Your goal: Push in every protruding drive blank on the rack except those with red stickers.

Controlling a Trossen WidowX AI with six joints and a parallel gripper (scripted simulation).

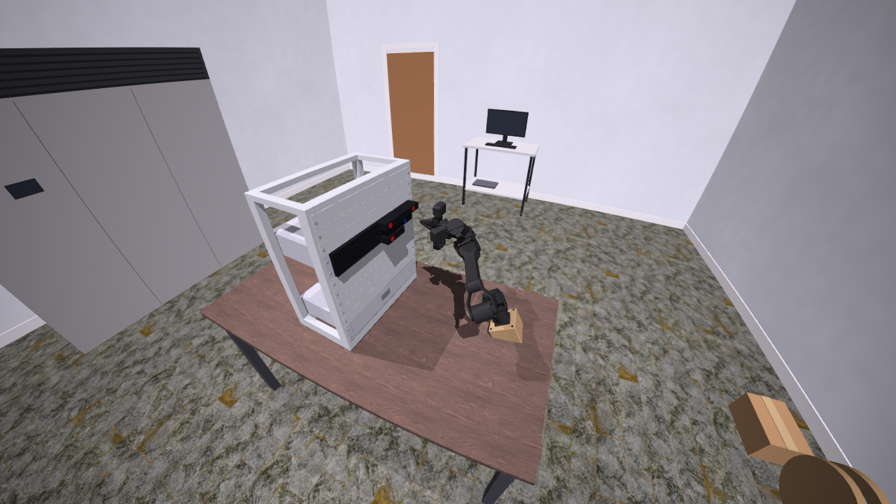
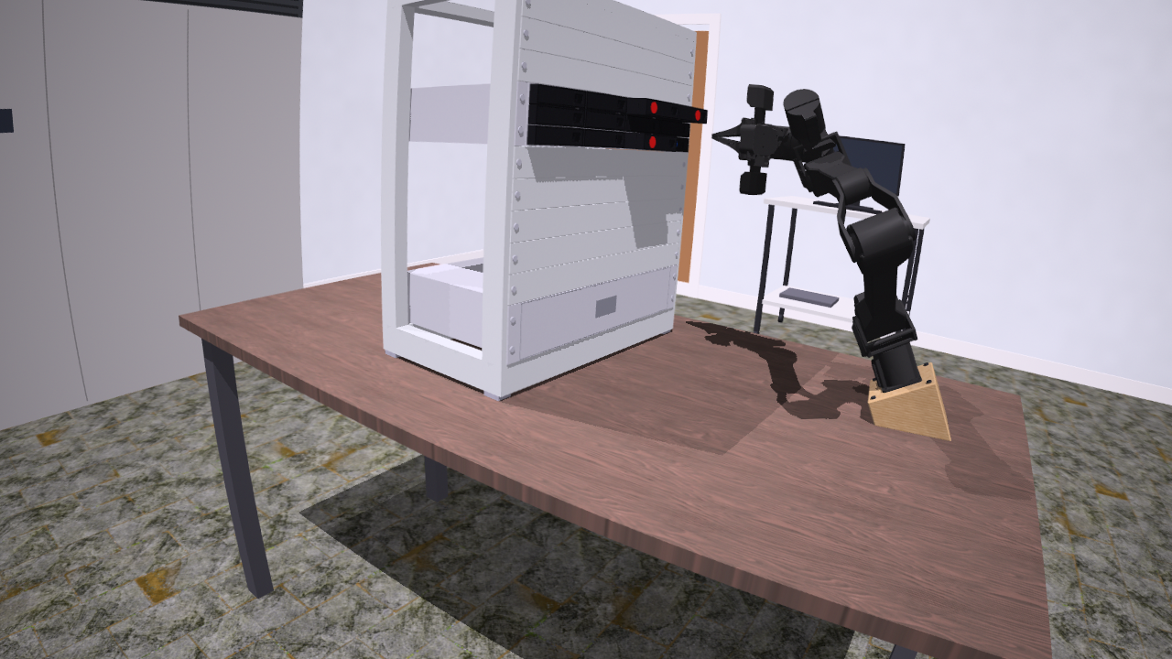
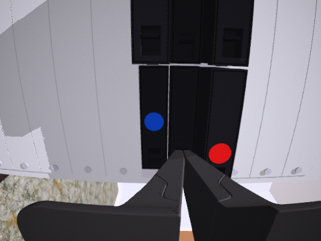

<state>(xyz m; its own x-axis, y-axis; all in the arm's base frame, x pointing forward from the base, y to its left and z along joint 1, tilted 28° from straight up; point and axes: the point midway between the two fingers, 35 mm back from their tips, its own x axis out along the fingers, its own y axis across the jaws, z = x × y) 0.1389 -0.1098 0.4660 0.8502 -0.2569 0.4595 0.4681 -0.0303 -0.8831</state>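
Observation:
The white rack [image 1: 325, 206] [image 2: 573, 229] [image 3: 67, 94] stands on the brown table [image 1: 407, 376] [image 2: 656, 459]. Black drive blanks [image 1: 357, 247] [image 2: 590, 114] fill rows high on its front. My gripper [image 1: 423, 222] [image 2: 714, 135] [image 3: 181, 157] is shut and empty. It hangs level with these rows, a short gap in front of the rack's right end. In the wrist view the tips point between a blank with a blue sticker [image 3: 154, 122] [image 1: 406, 220] and one with a red sticker [image 3: 219, 152]. More red-sticker blanks [image 2: 653, 107] [image 2: 697, 115] [image 1: 389, 224] show; the end one juts out.
The arm's base sits on a wooden wedge [image 1: 506, 325] [image 2: 909, 405] at the table's right side. Grey cabinets [image 1: 94, 219] stand behind the rack. A desk with a monitor [image 1: 501, 147] and a cardboard box [image 1: 767, 425] stand on the floor, away from the table.

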